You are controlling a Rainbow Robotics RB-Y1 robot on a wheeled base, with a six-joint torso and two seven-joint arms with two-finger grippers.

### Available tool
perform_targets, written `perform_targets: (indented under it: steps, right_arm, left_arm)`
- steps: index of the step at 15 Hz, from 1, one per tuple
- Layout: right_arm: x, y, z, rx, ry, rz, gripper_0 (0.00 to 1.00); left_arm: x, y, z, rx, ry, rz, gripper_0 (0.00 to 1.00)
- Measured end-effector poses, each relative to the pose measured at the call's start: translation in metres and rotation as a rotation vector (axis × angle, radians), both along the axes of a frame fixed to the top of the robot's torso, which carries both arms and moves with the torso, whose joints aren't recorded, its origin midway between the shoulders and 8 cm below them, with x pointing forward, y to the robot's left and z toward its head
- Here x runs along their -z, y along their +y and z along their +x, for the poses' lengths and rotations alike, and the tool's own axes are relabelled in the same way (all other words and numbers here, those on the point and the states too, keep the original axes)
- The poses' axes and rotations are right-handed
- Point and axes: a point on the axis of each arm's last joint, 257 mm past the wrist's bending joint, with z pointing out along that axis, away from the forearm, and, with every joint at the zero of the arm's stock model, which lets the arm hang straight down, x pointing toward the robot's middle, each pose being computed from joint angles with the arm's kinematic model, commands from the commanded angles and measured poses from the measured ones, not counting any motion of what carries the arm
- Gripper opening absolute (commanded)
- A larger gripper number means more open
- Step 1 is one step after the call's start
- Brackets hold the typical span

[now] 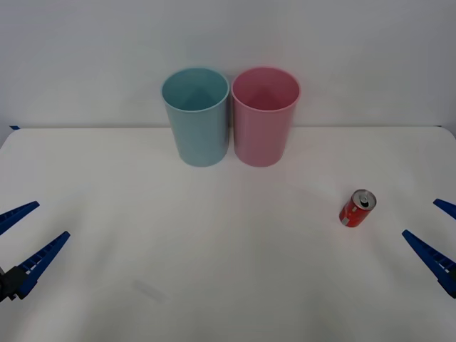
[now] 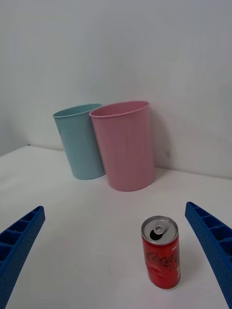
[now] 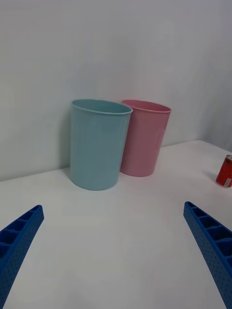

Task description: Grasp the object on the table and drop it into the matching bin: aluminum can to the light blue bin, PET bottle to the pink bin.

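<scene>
Nearest you, both grippers are hovering well above the wide plain white table (image 1: 228, 285). Your left gripper (image 1: 21, 239) is waiting at the near left edge with its ribbed blue fingers spread wide and nothing between them. Your right gripper (image 1: 438, 239) is sitting at the near right edge, likewise gaping and empty, and its wrist view is showing the target standing just ahead of the splayed fingers (image 2: 210, 241).

That target, the small red cylindrical aluminium drink can with a silver top and pull-tab (image 1: 357, 208), is standing upright on the right side of the table, near the right gripper and well apart from the bins.

Judging by its look, you are dealing with something light, thin-walled and smooth: it is likely to dent under a hard squeeze, slip if pinched near the rim, and tip if nudged. You are best taking it across the middle of the red body, closing gently.

Farther back, at the table's far centre, the tall light blue plastic bin (image 1: 196, 117) and the tall pink plastic bin (image 1: 265, 117) are standing side by side, touching or nearly so, blue on the left. The can belongs in the blue one.
</scene>
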Motion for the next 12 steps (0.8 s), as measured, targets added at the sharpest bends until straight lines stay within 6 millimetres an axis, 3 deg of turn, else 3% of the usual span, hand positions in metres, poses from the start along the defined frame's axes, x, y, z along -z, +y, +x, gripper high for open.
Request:
perform_targets:
  steps: [6,12]
  right_arm:
    - [0.005,-0.008,0.003,0.015,0.018,-0.021,1.0]
    - [0.034,-0.033,0.006,0.074,0.077,-0.024,1.0]
  left_arm:
    - [0.0,0.0,0.0,0.0,0.0,0.0,1.0]
    - [0.0,0.0,0.0,0.0,0.0,0.0,1.0]
